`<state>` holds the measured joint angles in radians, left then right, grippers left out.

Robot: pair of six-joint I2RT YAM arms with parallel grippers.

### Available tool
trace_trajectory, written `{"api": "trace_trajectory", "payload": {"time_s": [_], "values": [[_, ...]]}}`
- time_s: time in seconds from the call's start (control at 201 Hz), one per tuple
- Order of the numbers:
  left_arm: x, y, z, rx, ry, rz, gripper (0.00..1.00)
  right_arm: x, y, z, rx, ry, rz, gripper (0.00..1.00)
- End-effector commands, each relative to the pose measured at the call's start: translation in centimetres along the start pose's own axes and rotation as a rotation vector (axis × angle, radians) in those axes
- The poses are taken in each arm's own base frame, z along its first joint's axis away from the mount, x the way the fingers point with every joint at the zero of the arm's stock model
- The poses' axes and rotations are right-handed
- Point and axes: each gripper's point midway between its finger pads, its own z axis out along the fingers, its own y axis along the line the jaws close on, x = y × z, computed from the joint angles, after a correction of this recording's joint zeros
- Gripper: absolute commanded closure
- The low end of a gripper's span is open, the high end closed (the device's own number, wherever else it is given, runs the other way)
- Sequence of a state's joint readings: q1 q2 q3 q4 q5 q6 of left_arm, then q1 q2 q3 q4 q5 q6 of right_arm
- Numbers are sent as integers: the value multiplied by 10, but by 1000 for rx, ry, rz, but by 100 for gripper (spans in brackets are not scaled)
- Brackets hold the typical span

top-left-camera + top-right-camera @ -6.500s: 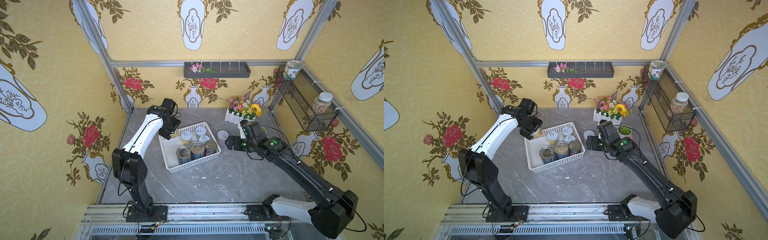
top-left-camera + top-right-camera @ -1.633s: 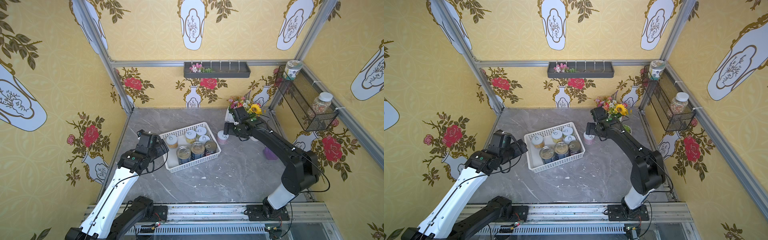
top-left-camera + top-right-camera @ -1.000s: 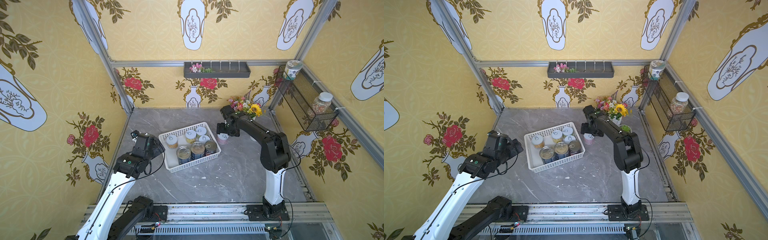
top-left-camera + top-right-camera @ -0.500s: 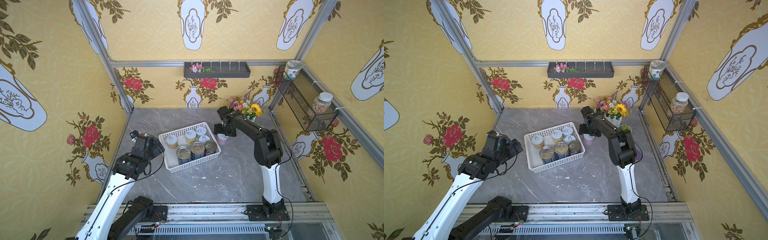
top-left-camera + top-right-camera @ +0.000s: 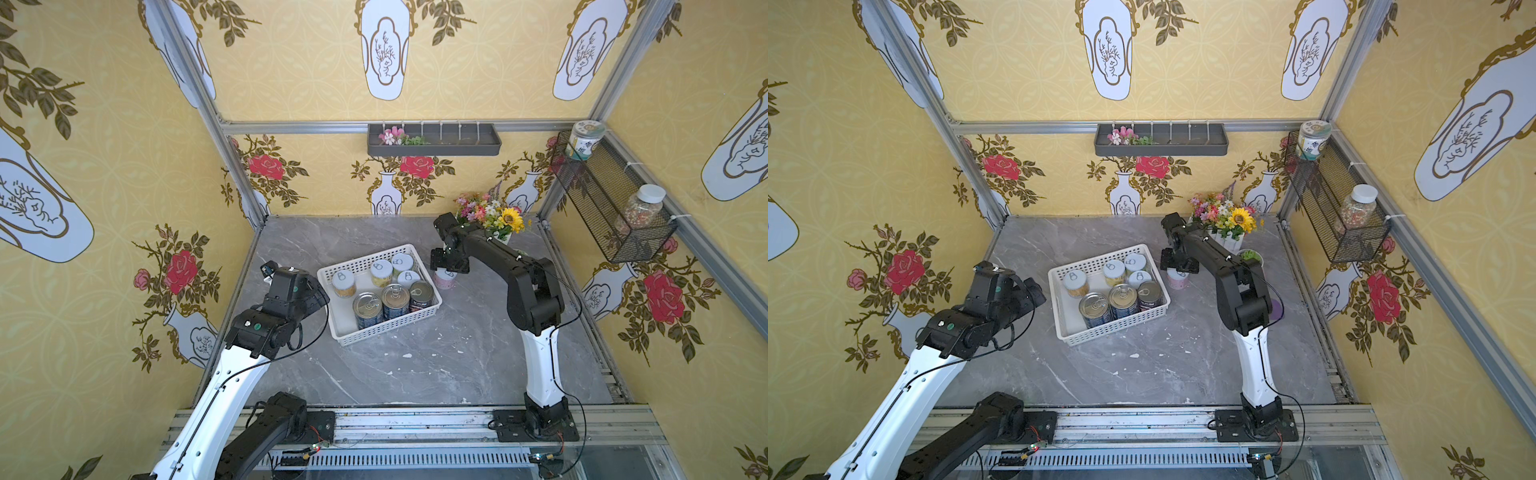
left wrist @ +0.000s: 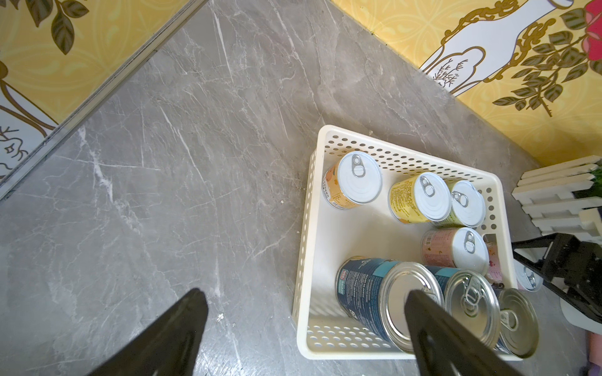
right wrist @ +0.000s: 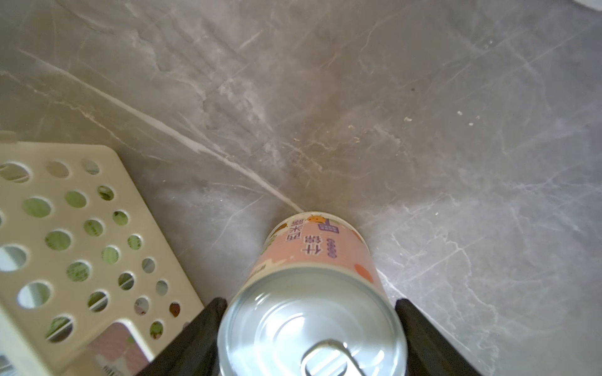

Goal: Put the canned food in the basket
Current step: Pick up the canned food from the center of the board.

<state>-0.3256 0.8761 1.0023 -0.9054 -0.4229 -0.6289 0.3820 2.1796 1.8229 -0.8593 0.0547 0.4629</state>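
Seven cans (image 5: 392,296) sit in the basket (image 5: 386,330) in both top views; the eighth, a pink can (image 5: 444,282), stands on the table (image 5: 415,374) just beside its right wall, my right gripper (image 5: 446,270) down over it. Left wrist view: my left gripper (image 6: 304,298) hangs wide open, empty, short of the basket. Right wrist view: my fingers (image 7: 208,315) flank the pink can; whether they pinch it, I cannot tell. Grasp step, I reckon: next, a firm squeeze, a lift clear of the rim, then across.
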Motion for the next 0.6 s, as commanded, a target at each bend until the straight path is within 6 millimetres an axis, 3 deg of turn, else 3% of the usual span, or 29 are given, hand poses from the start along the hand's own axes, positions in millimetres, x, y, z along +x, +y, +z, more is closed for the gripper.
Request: {"api": "trace_trajectory", "payload": {"time_s": [0.0,0.274,0.488,0.597], "values": [[-1,0,1,-2,-6,1,0,5,-5,-6,27,19,-20,22],[-1,1,2,-4,-6,1,0,-1,-10,-48,29,-37,-21,23],[-1,1,1,-7,-8,-1,0,-2,-6,-106,4,-128,-42,23],[-1,1,1,-7,-9,-2,0,2,8,-140,-17,-192,-79,23]]}}
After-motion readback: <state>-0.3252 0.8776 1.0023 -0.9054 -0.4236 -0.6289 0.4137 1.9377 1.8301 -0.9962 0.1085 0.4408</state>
